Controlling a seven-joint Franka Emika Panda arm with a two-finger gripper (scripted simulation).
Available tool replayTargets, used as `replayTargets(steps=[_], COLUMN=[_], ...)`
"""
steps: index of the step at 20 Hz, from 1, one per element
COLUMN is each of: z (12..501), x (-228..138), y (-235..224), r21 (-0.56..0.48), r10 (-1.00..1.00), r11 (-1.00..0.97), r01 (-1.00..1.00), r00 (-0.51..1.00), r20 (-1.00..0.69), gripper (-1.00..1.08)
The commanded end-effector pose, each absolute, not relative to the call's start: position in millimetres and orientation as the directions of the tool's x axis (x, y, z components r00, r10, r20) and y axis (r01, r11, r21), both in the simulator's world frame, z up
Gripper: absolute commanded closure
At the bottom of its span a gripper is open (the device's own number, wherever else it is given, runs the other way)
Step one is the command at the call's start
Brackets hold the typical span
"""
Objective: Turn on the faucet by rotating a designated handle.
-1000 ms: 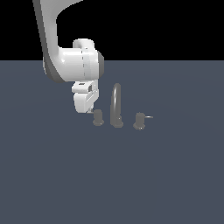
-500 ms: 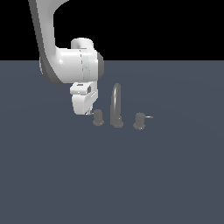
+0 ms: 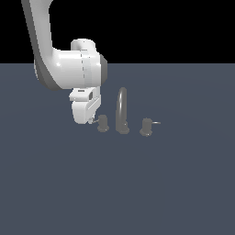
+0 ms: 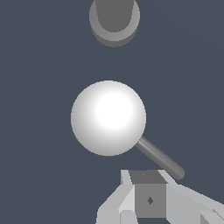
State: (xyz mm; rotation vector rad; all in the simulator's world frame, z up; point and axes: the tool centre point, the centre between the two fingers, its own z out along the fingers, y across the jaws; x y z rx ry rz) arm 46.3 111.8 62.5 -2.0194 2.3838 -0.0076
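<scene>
handle point(image 3: 102, 123): left valve knob of the faucet point(image 3: 122, 112), on the exterior view's left of the arched spout.
lever point(image 4: 159, 158): thin rod, long axis pointing left from the knob toward my gripper point(image 3: 90, 120).
gripper: just left of the knob, fingertip at the lever's end.
jaws: cannot tell how wide.

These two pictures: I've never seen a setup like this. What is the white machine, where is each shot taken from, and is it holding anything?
It is a simulated scene. The white arm is a robot; its pincer hangs beside the faucet on a grey floor. One picture looks on from outside. The other comes from a camera on the wrist, looking down on the handle, its lever reaching toward a pincer finger. The second knob stands apart. Nothing looks held, though the pincer's state is unclear.
</scene>
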Motion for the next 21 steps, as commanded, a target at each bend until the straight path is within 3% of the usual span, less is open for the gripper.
replayTargets(steps=[1,10,12,21], z=[62.5,62.8,62.4,62.9], x=[39.9,14.6,18.3,18.2], y=[104.1,79.8,97.3,39.4], r21=[-0.010,-0.001,-0.006,0.000], r10=[-0.986,-0.986,-0.989,-0.986], r11=[0.168,0.169,0.149,0.170], r01=[-0.986,-0.986,-0.989,-0.986], r00=[-0.168,-0.169,-0.149,-0.170], r20=[-0.007,-0.001,-0.012,0.000], gripper=[1.08,1.08,1.08,1.08])
